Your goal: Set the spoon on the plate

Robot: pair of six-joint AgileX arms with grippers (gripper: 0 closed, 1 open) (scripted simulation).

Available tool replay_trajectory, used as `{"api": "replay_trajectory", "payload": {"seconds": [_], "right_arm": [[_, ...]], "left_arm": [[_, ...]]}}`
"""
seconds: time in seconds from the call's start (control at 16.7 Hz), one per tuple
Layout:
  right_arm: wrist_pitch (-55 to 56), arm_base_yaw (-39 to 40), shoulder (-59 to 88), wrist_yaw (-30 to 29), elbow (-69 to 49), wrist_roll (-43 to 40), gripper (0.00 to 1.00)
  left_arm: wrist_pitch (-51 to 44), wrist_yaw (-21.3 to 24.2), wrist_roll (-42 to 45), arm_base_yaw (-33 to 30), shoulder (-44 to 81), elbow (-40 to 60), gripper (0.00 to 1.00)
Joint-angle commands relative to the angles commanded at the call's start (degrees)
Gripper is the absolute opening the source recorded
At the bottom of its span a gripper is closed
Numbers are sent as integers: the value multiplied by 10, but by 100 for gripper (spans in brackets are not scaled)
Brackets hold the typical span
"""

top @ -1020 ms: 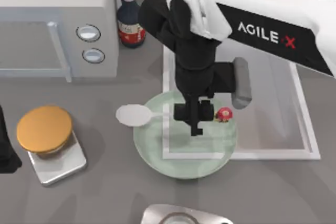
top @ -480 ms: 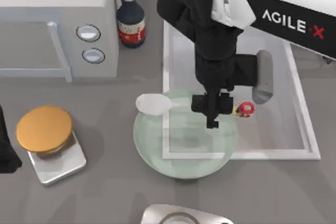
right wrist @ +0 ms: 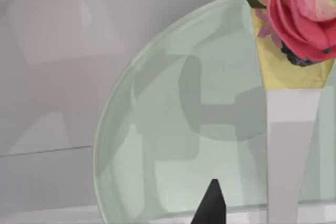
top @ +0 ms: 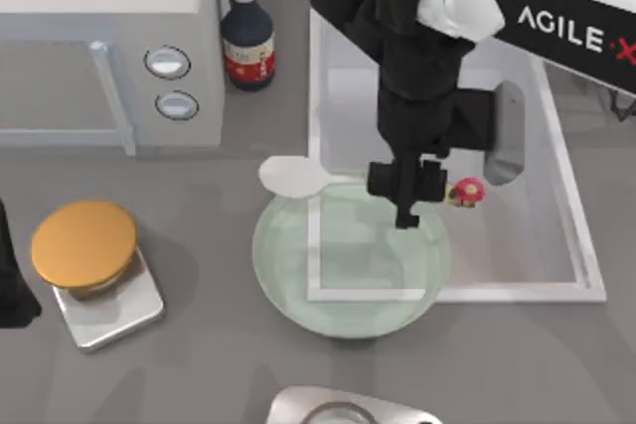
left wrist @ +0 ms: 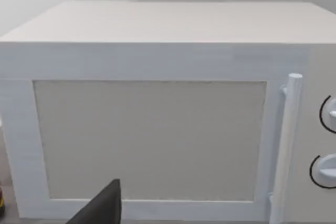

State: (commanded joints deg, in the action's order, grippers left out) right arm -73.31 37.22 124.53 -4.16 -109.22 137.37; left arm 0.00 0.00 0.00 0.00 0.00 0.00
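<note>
The right hand [top: 405, 208] hangs just right of the top view's centre, pointing straight down over the far edge of the large round pale-green translucent glass plate [top: 298, 280], its two black fingers closed on the thin handle of the slim white spoon [top: 290, 177]. The spoon lies level across that far edge: its rounded bowl reaches past the rim toward the upper left, while the red-and-yellow ornament at the handle's end pokes out to the right of the hand; the middle of the handle is hidden beneath the fingers. The white arm casing, slanting in from the upper right, reads "AGILE X", with the last letter cut by the frame edge. The plate rests half on the grey surface [top: 199, 345] and half on a flat white-bordered rectangular mat [top: 586, 280]. In the right wrist view the ornament looks like a pink flower above the plate. At upper left stand a white microwave oven [top: 109, 57] and a dark bottle with a red cap [top: 247, 32], its label unreadable. An orange-topped disc [top: 83, 242] on a metal base sits at lower left. The left arm is parked at the left edge, and I cannot tell the state of its hand.
</note>
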Motion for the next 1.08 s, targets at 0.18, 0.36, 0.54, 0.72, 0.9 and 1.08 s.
{"api": "replay_trajectory", "payload": {"seconds": [0.18,0.36,0.54,0.72,0.9,1.08], "right_arm": [[28,9,12,9,-2,-13,0],[57,22,30,17,2,-25,0],[80,33,52,21,13,-31,0],[93,40,79,24,26,-34,0],[95,41,86,24,32,-35,0],[95,41,86,24,32,-35,0]], "left_arm": [[0,0,0,0,0,0,100],[0,0,0,0,0,0,100],[0,0,0,0,0,0,100],[0,0,0,0,0,0,100],[0,0,0,0,0,0,100],[0,0,0,0,0,0,100]]}}
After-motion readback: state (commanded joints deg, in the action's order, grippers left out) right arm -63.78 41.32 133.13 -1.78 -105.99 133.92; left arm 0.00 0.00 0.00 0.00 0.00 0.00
